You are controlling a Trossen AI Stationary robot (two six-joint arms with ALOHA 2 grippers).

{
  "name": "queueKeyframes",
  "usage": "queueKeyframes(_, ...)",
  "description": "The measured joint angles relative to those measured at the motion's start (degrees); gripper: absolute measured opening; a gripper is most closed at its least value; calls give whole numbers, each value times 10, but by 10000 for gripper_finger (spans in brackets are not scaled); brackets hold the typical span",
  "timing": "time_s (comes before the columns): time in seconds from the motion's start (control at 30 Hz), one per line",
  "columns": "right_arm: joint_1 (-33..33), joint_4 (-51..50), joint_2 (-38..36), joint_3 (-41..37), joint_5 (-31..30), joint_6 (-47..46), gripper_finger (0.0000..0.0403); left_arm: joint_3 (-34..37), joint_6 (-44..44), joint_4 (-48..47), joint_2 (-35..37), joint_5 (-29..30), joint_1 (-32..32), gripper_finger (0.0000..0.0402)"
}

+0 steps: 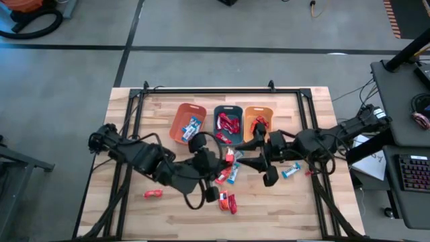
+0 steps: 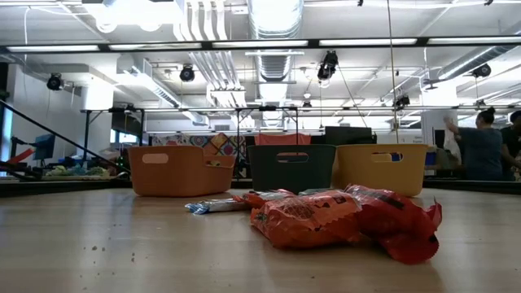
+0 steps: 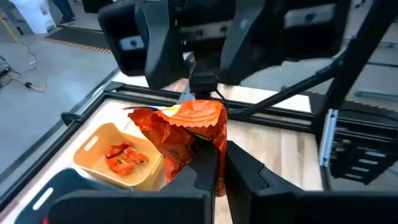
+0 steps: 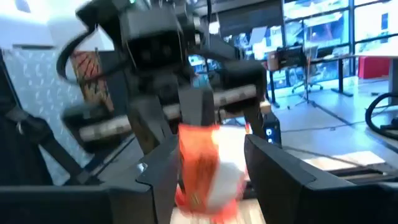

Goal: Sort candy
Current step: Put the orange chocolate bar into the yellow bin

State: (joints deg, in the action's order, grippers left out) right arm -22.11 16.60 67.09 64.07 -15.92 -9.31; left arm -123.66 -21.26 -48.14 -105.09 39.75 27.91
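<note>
Left claw (image 3: 208,163) clamped on a crinkly orange-wrapped candy (image 3: 186,134), held mid-air. Right claw (image 4: 208,168), facing it, partly open around the same piece. Orange, teal, yellow-orange plastic bins (image 1: 187,123) partly filled; several shiny wrapped candies (image 1: 227,200) lie unsorted on the wooden surface (image 1: 121,208). Roughly halfway.

A light wooden table (image 1: 134,128) carries 3 bins in a row, orange (image 1: 187,123), teal (image 1: 228,123) and yellow-orange (image 1: 256,123), with wrapped candies (image 1: 228,202) scattered loose on the boards nearer the arms.
</note>
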Motion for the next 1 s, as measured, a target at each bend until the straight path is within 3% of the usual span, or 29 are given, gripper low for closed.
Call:
queueKeyframes(0.23,0,-41,5,15,-39,-13,211,8,-3,2,-13,3,-21,0)
queueKeyframes(0.43,0,-85,5,15,-83,-35,207,8,-3,8,-14,3,-21,0)
queueKeyframes(0.57,0,-89,5,15,-86,-36,165,8,-4,8,-14,3,-22,0)
queueKeyframes(0.83,0,-90,5,15,-80,-30,30,11,-5,10,-14,4,-24,4)
queueKeyframes(1.0,1,-90,5,15,-81,-26,14,12,-26,10,-14,4,-26,12)
